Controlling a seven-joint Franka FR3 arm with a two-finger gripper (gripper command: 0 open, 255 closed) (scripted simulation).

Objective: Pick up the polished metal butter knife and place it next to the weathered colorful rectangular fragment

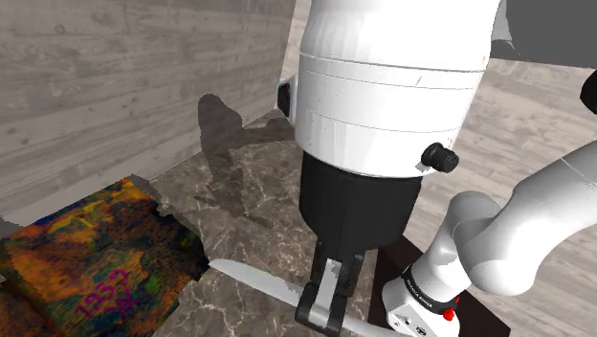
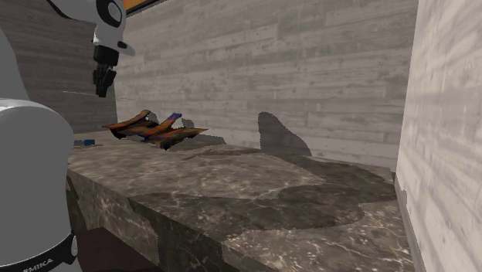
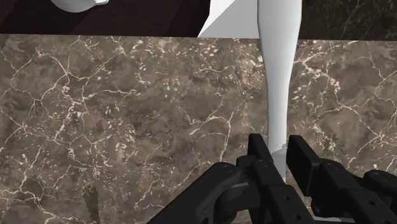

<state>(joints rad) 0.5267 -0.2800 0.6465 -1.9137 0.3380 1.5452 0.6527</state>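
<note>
Above the marble counter (image 3: 127, 127), gripper (image 3: 278, 147) clamped on butter knife (image 3: 278, 76), blade jutting past jaws

Veined brown marble counter (image 1: 258, 201), grey plank wall (image 1: 115, 86)

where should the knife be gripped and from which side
Across its narrow width, from above, as the gripper clasps the knife now: it is long, flat and thin, held level, so only its two long edges fit between the jaws.
</note>
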